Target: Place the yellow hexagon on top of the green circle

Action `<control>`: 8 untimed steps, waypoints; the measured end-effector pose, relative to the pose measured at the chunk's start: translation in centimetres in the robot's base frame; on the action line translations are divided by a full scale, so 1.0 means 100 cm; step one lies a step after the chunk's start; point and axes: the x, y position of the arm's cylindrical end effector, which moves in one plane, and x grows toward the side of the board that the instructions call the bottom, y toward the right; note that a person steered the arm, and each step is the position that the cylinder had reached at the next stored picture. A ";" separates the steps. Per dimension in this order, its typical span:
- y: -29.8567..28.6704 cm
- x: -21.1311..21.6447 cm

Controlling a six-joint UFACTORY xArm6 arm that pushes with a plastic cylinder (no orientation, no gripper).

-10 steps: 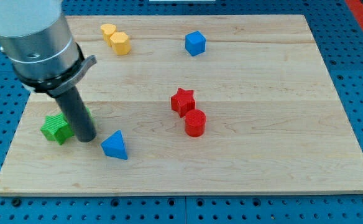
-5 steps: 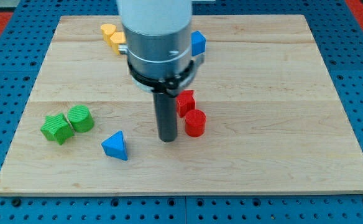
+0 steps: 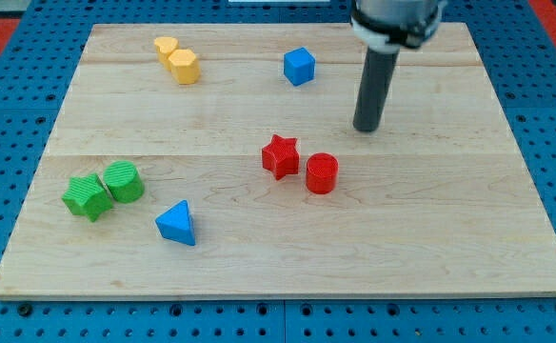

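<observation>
Your yellow hexagon sits near the board's top edge toward the view's left, touching a second, smaller yellow block at its 11 o'clock; that one's shape is hard to make out. The green circle lies well apart from it, low on the view's left, at roughly 7 o'clock from the hexagon, with a green star pressed against its 8 o'clock side.

My tip rests on bare wood in the view's upper right, touching nothing. There is no gripper here, only the rod, so nothing opens or closes. From the tip, the hexagon lies at about 10 o'clock, far across the board, with the blue cube between the two and slightly above the line.

You would likely need to bring the tip round to the hexagon's 1 o'clock side, since the push must run toward 7 o'clock.

The red star, red cylinder and blue triangle sit clear of that path.
</observation>
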 end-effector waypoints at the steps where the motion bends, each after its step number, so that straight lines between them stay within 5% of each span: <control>1: -0.016 -0.070; 3: -0.172 -0.113; 4: -0.198 -0.150; 8: -0.248 -0.005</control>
